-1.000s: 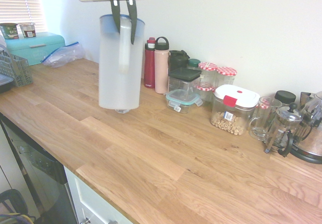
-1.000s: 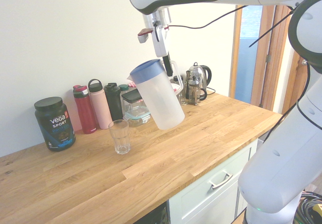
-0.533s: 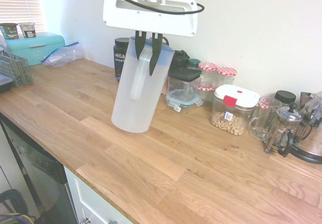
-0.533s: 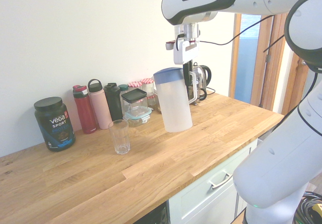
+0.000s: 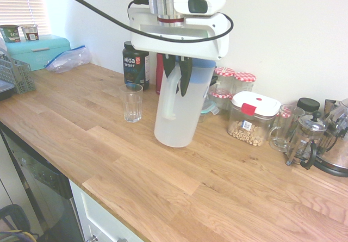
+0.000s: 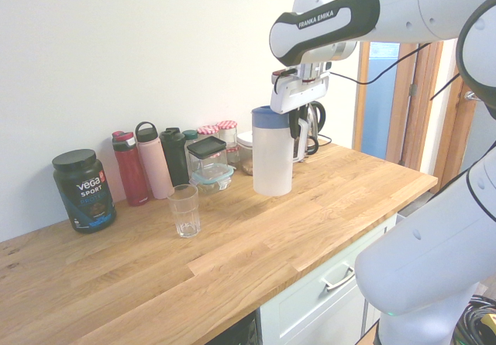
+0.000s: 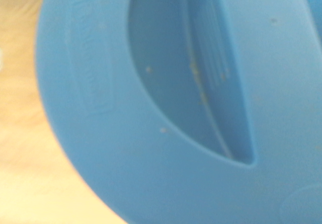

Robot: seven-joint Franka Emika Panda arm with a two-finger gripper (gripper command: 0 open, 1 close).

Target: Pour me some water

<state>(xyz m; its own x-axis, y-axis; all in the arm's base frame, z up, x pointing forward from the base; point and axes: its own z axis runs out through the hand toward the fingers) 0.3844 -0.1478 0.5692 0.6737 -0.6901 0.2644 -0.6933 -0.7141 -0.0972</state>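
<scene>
- The gripper, at upper centre of the first exterior view, pinches the handle of a translucent water pitcher with a blue lid; the pitcher stands upright at or just above the wooden countertop.
- The empty drinking glass stands just left of the pitcher in that view, apart from it, so any pour must tip toward frame left.
- Behind the glass sits a dark Vega tub; storage jars crowd the wall at right.
- Bare counter lies in front, toward the near edge, giving room to swing.
</scene>
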